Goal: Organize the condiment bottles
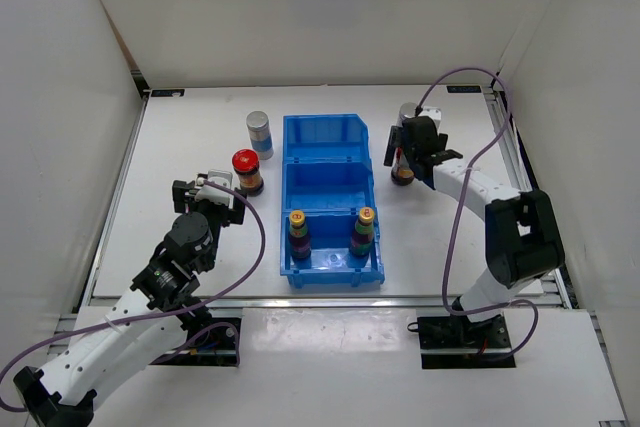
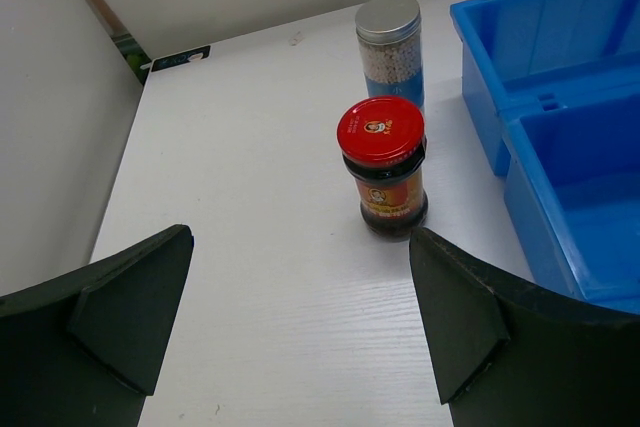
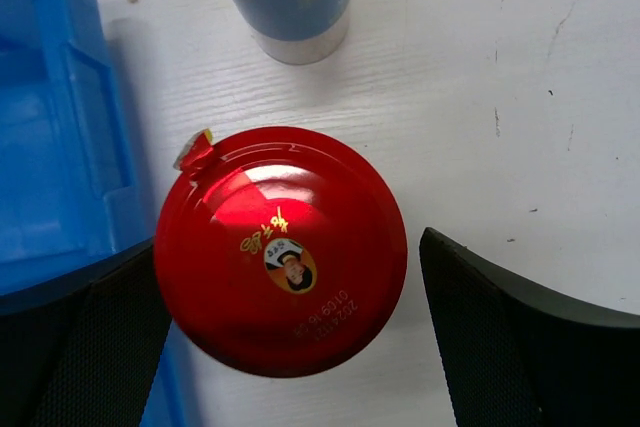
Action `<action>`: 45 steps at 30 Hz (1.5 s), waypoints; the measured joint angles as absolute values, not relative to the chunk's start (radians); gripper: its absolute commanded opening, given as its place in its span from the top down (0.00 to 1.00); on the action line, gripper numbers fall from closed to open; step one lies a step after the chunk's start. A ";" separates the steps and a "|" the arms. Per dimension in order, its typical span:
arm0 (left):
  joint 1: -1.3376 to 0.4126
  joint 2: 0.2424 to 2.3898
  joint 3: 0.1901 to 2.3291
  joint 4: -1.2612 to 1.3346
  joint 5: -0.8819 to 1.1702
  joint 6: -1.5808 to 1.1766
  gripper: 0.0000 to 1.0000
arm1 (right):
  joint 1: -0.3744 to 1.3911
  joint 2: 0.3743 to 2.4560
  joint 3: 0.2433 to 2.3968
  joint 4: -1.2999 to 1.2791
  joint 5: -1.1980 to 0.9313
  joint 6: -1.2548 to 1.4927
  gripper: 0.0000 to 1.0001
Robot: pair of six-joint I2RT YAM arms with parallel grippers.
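Right wrist view: the right hand, fingers apart, hangs over a red-lidded jar standing on the surface beside the blue bin. Next, I judge, it must lower and close.

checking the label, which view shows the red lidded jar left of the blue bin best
Left wrist view: the jar stands whole and close, lid and front label both clear. The top view shows it small, mostly the lid. The right wrist view shows the other red jar, from above.

White table — blue bin; jar and shaker each side.
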State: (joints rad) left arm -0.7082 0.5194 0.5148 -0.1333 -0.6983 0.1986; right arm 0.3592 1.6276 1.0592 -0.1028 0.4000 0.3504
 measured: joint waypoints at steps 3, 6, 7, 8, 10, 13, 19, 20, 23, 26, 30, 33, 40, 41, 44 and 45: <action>-0.708 0.519 0.515 -0.133 -0.695 0.199 0.00 | 0.356 1.646 1.068 -0.114 0.408 0.351 0.12; -0.708 0.520 0.515 -0.133 -0.695 0.199 0.00 | 0.353 1.657 1.089 -0.127 0.411 0.350 0.29; -0.708 0.520 0.515 -0.133 -0.695 0.199 0.00 | 0.353 1.662 1.098 -0.129 0.407 0.347 0.34; -0.708 0.520 0.515 -0.133 -0.695 0.199 0.00 | 0.352 1.666 1.105 -0.133 0.408 0.347 0.39; -0.708 0.520 0.515 -0.133 -0.695 0.199 0.00 | 0.346 1.671 1.111 -0.134 0.405 0.345 0.50; -0.708 0.520 0.515 -0.133 -0.695 0.199 0.00 | 0.340 1.673 1.115 -0.136 0.400 0.344 0.68; -0.708 0.520 0.515 -0.133 -0.691 0.199 0.00 | 0.340 1.668 1.135 -0.188 0.382 0.327 0.95; -0.708 0.520 0.515 -0.133 -0.691 0.199 0.00 | 0.342 1.662 1.140 -0.208 0.374 0.319 0.97; -0.708 0.520 0.515 -0.133 -0.690 0.199 0.00 | 0.355 1.622 1.156 -0.269 0.355 0.281 0.99; -0.708 0.522 0.515 -0.132 -0.690 0.199 0.00 | 0.398 1.563 1.195 -0.325 0.338 0.223 0.99; -0.708 0.529 0.515 -0.131 -0.689 0.199 0.00 | 0.479 1.495 1.277 -0.357 0.286 0.170 0.99; -0.708 0.534 0.515 -0.130 -0.689 0.198 0.00 | 0.529 1.461 1.318 -0.359 0.213 0.154 0.99; -0.708 0.540 0.515 -0.130 -0.688 0.198 0.00 | 0.605 1.457 1.311 -0.388 0.117 0.150 0.99; -0.708 0.540 0.515 -0.130 -0.688 0.198 0.00 | 0.614 1.466 1.311 -0.395 0.105 0.151 0.99; -0.708 0.540 0.515 -0.130 -0.688 0.198 0.00 | 0.627 1.494 1.303 -0.392 0.086 0.154 0.99; -0.708 0.540 0.515 -0.130 -0.688 0.198 0.00 | 0.630 1.503 1.296 -0.387 0.080 0.154 0.99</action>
